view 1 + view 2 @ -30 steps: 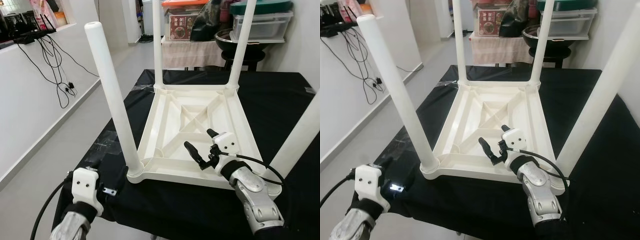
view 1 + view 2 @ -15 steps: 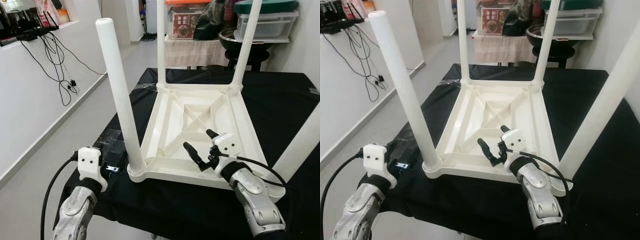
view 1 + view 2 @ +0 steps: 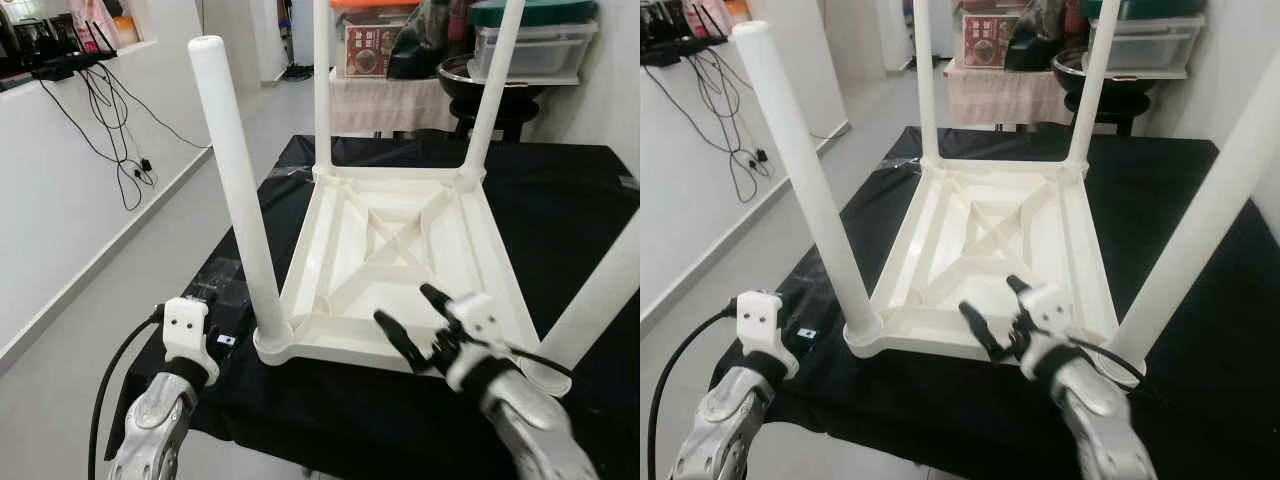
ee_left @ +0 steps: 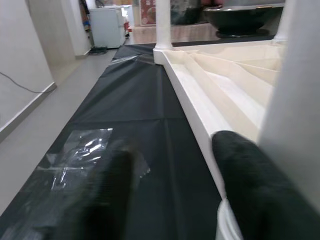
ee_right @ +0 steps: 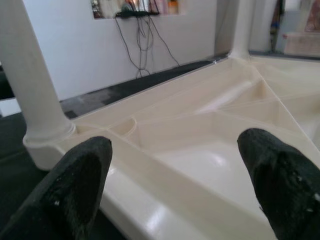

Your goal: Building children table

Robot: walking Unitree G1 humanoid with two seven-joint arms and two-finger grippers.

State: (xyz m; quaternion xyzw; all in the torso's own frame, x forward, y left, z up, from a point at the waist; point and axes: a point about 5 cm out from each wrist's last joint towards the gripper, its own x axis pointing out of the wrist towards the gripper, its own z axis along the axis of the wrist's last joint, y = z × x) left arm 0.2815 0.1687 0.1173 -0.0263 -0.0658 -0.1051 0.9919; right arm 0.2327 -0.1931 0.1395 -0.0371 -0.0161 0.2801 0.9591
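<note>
The cream-white plastic children's table lies upside down on a black cloth-covered work surface, its ribbed underside facing up with an X-shaped brace at the centre. Four white cylindrical legs stand upright from its corners: the near-left leg at 9 o'clock of the tabletop, the far-left leg at 11 o'clock, the far-right leg at 1 o'clock, and the near-right leg at 4 o'clock.

The right gripper hovers over the near edge of the tabletop, at 6 o'clock of the X-brace. Its two black fingers are spread wide apart and hold nothing; the right wrist view shows the cream rim and inner ribs between them, with the base collar of the near-left leg beyond one finger.

The left gripper sits low at the near-left corner of the work surface, at 8 o'clock of the table, just beside the near-left leg's base. Its fingers are parted with nothing between them; one fingertip lies close against the table's side rim, though contact cannot be confirmed.

A patch of clear tape is stuck on the black cloth near the left gripper. Black cables hang down the white wall at 10 o'clock.
</note>
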